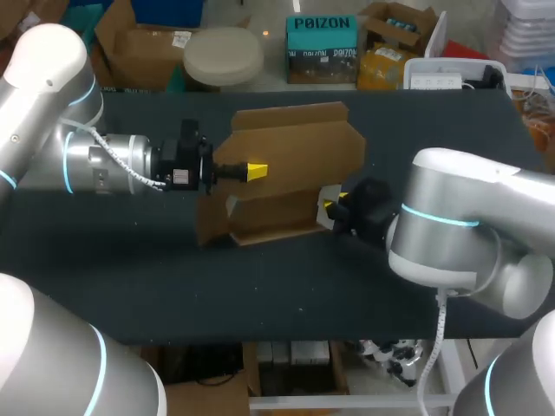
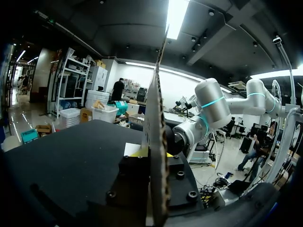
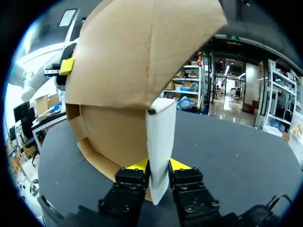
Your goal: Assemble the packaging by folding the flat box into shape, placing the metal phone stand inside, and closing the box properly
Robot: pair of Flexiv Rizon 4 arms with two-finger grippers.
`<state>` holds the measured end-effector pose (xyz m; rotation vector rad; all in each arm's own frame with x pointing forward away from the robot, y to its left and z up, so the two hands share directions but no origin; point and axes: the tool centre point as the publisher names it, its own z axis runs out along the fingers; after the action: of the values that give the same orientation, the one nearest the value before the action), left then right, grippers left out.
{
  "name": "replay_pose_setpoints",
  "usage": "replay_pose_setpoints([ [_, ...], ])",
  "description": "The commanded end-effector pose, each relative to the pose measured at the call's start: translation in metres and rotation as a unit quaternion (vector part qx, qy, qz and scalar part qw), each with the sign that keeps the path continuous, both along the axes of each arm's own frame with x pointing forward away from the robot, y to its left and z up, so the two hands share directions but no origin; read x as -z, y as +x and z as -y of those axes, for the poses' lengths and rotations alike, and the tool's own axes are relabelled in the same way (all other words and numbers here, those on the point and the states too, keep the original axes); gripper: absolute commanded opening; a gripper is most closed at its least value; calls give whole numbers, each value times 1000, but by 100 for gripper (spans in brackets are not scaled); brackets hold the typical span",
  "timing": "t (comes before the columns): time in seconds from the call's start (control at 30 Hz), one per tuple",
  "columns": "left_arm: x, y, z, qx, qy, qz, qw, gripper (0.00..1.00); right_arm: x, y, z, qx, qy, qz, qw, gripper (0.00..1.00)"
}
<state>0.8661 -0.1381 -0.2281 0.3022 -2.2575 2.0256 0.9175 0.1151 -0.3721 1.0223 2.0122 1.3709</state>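
Centre blocked by box (image 1: 290, 173); open tabletop (image 1: 260, 286) in front.

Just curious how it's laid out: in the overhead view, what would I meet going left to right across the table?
Silver left robot arm → half-folded brown cardboard box → silver right robot arm.

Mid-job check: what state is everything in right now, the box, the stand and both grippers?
cardboard box: partly folded, open, flaps not closed, held by the left gripper only.
left gripper: fingers shut on a box panel, seen edge-on between them.
right gripper: fingers part open around the pale side flap of the box.
metal phone stand: not in view; none shows in the visible part of the box.
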Motion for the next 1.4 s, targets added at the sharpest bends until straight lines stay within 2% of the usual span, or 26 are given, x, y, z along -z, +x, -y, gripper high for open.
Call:
replay_pose_setpoints([
  [0.03, 3, 0, 3, 1, 1, -1, 1000, 0, 4, 0, -6, 134, -37, 35, 990, 25],
  [0.6, 3, 0, 3, 1, 1, -1, 1000, 0, 3, 8, -4, 183, -39, 30, 982, 22],
  [0.67, 3, 0, 3, 1, 1, -1, 1000, 0, 3, 9, -4, 187, -39, 28, 981, 16],
  [0.7, 3, 0, 3, 1, 1, -1, 1000, 0, 3, 9, -4, 188, -39, 28, 981, 6],
  [0.73, 3, 0, 3, 1, 1, -1, 1000, 0, 3, 9, -3, 190, -39, 27, 981, 0],
  [1.33, 3, 0, 3, 1, 1, -1, 1000, 0, -3, 7, 7, 192, -33, 18, 981, 0],
  [1.4, -3, 2, 0, -4, 22, 18, 1000, 0, -4, 6, 8, 186, -29, 18, 982, 0],
])
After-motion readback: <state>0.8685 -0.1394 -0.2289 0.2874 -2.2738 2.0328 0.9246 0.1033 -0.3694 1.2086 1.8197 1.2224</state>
